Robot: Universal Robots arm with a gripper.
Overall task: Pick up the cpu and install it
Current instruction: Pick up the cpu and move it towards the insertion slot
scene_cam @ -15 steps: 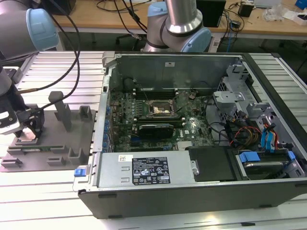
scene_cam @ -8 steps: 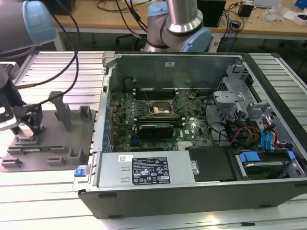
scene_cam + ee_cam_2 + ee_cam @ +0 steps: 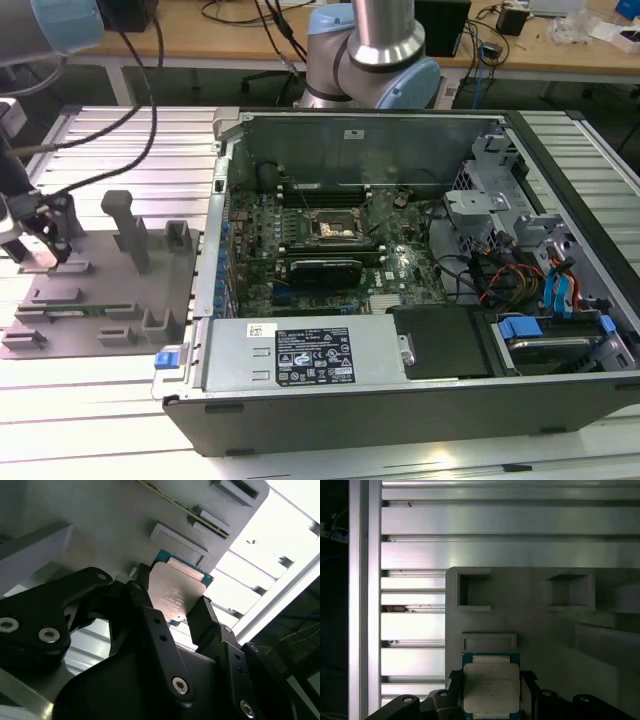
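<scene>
The cpu [image 3: 177, 592] is a small square chip with a pale silver top and a green edge. It sits between the two black fingers of my gripper [image 3: 172, 602], which are shut on its opposite sides. In the first wrist view the cpu [image 3: 490, 687] is held in the gripper [image 3: 491, 685] over the grey fixture plate [image 3: 540, 630]. In the exterior view the gripper [image 3: 48, 245] hangs over the far left part of that plate [image 3: 110, 290], well away from the dark metal-framed socket [image 3: 335, 228] on the motherboard. The chip does not touch the plate.
An open computer case [image 3: 400, 290] lies at the centre and the exterior view's right, with cables and drive bays on its right side. Upright grey posts [image 3: 125, 225] rise from the fixture plate. A ribbed aluminium table [image 3: 412, 555] runs under everything. A second arm's base [image 3: 370, 60] stands behind the case.
</scene>
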